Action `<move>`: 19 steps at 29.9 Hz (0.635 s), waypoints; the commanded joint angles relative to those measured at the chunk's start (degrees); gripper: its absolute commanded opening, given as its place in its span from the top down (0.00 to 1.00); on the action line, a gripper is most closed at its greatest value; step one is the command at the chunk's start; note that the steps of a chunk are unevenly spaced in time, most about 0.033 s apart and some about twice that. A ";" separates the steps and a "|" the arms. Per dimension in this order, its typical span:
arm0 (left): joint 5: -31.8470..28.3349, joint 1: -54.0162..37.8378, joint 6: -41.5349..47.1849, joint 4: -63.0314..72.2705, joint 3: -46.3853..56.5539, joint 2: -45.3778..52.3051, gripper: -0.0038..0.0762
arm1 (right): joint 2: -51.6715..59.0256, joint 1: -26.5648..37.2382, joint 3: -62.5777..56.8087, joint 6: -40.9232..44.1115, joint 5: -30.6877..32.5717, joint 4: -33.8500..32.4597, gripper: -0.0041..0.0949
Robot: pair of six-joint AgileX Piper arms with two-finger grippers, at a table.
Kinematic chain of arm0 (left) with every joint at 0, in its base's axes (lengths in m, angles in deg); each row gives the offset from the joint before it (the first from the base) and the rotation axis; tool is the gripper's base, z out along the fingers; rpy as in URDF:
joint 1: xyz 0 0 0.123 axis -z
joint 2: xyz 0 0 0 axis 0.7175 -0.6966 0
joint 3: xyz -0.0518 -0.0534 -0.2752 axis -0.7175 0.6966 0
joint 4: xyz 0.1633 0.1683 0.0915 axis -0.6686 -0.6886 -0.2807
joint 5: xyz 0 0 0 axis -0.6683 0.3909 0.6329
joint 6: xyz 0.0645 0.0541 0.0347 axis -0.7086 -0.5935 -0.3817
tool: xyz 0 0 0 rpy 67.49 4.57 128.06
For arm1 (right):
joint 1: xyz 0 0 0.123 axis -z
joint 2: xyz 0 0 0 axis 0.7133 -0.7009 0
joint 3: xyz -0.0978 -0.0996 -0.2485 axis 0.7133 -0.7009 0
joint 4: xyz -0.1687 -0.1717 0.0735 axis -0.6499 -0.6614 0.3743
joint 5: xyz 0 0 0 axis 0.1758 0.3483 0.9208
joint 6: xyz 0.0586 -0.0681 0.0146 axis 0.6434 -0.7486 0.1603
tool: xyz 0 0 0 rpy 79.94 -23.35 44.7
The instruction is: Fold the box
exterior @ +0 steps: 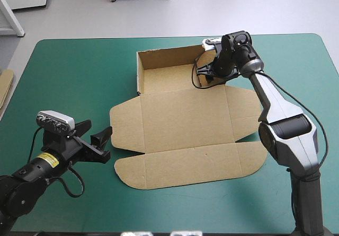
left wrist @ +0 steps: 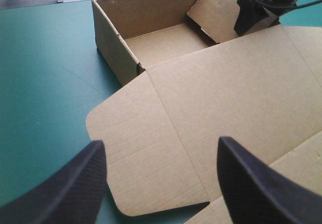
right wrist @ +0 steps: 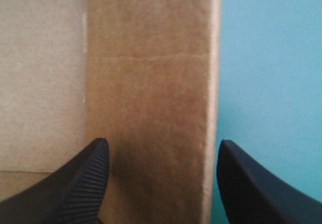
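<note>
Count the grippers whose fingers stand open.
2. The left gripper is beside the flat left flap of the box; the right gripper is at its far right wall, that wall between its fingers. Neither is hidden.

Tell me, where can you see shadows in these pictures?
Left wrist view: a thin dark shadow under the box flap's edge, right by the left pincer. High view: soft, even light, only a faint shadow along the box's near edge. Right wrist view: a soft dark shadow on the cardboard between the right pincer's fingers.
</note>
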 commanded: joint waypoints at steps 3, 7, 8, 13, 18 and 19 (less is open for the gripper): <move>-3.69 0.17 0.00 0.74 -1.44 0.11 0.39 | 3.34 0.39 1.06 -0.63 0.12 -0.45 0.39; -3.69 0.17 0.00 0.74 -1.44 0.11 0.39 | 3.34 0.39 1.16 -0.63 0.12 -0.45 0.61; -3.69 0.17 0.00 0.74 -1.44 0.11 0.39 | 3.34 0.39 1.16 -0.63 0.12 -0.45 0.70; -3.69 0.17 0.00 0.74 -1.44 0.11 0.39 | 3.34 0.39 1.16 -2.09 0.12 -0.45 0.97; -3.69 0.17 0.00 0.74 -1.44 0.11 0.40 | 3.34 0.39 1.16 -2.09 0.12 -1.18 0.97; -3.69 0.17 0.00 0.74 -1.44 0.11 0.40 | 3.34 0.45 1.16 -2.09 0.12 -1.46 0.97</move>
